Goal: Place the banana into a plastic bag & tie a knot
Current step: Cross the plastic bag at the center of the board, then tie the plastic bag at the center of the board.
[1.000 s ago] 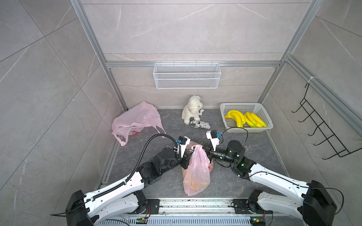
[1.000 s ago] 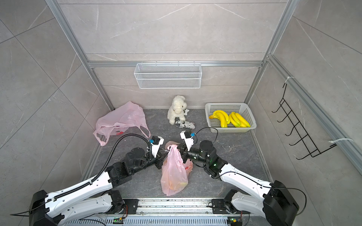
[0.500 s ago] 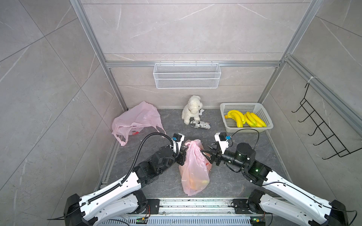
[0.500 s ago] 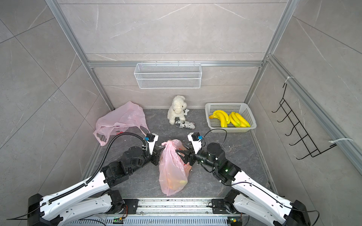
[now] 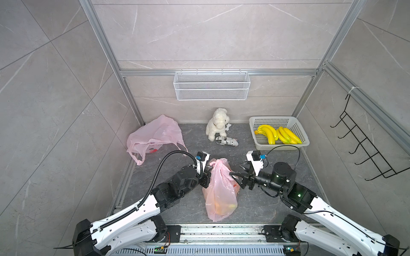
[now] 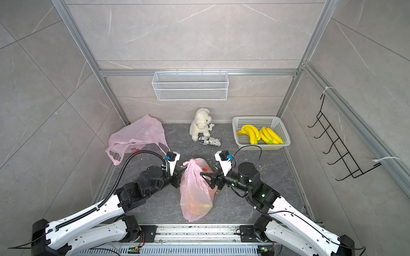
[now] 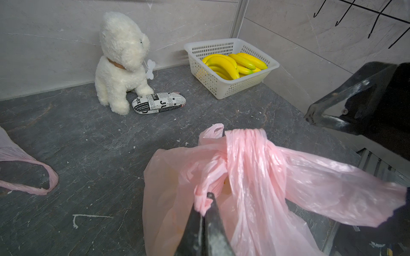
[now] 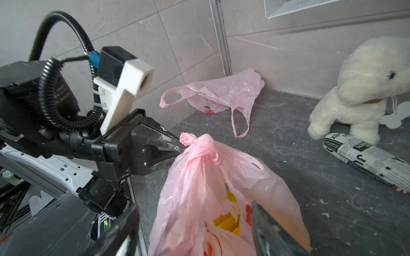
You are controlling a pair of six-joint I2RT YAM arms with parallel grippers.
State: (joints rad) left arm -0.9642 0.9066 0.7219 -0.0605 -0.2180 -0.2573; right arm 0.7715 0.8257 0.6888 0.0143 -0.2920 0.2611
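Open desk [image 5: 195, 144] lies on the far side of the knotted bag [image 5: 219, 188]. The left tool [image 7: 207, 199] is clamped shut on its top; the right tool [image 5: 236, 170] is spread wide, maybe brushing it.

The dark grey stone-look surface [image 5: 195, 141] carries a knotted pink bag [image 5: 219, 192] at lower centre, a slack pink bag [image 5: 155, 135] at centre left, a white plush dog [image 5: 216, 124] with a newsprint-patterned case [image 5: 226, 141] at its paws, and a white basket [image 5: 281, 146] at centre right.
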